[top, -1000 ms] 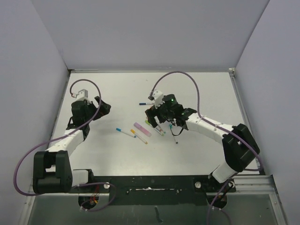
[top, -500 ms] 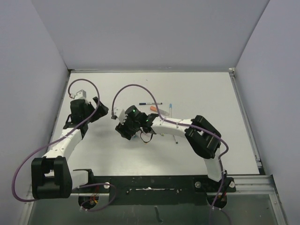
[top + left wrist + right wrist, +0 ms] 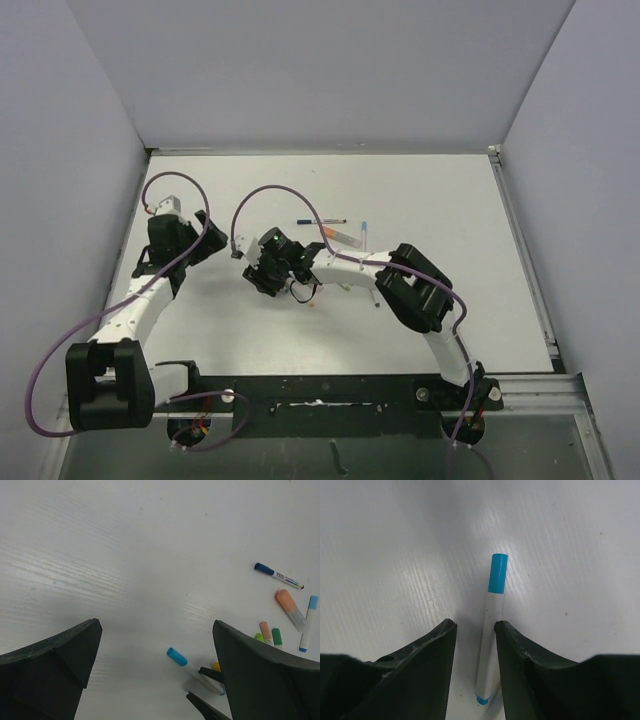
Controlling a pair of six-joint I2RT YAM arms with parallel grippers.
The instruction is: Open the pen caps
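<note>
Off-centre between the fingers of the right pincer (image 3: 475, 625) lies a pen (image 3: 487, 650) with a thin white barrel. It rests flat on the white surface (image 3: 395, 540). Its teal cap (image 3: 497, 573) is on and points away from the wrist, well clear of the fingertips. The pincer is narrow and straddles the barrel. One finger (image 3: 512, 645) is at the barrel's side, while a strip of surface shows between the barrel and the other finger (image 3: 437, 645), so the pen is not clamped.

From above, this pincer (image 3: 268, 278) sits left of the surface's middle, with the right arm stretched across toward it.

In the left wrist view the same pen (image 3: 195, 672) and its cap (image 3: 176, 656) lie close to the left pincer's fingers. Farther off is a dark blue-capped pen (image 3: 277, 575). Nearer lie a salmon highlighter (image 3: 290, 609) and a light blue pen (image 3: 307, 622), close together. Just beside them are a short orange end (image 3: 265, 629) and a green end (image 3: 276, 636), partly hidden behind a finger.

The left pincer (image 3: 156, 630) hangs above bare surface with its jaws wide apart and nothing between them. It is off to the left side of the surface (image 3: 450, 200).
</note>
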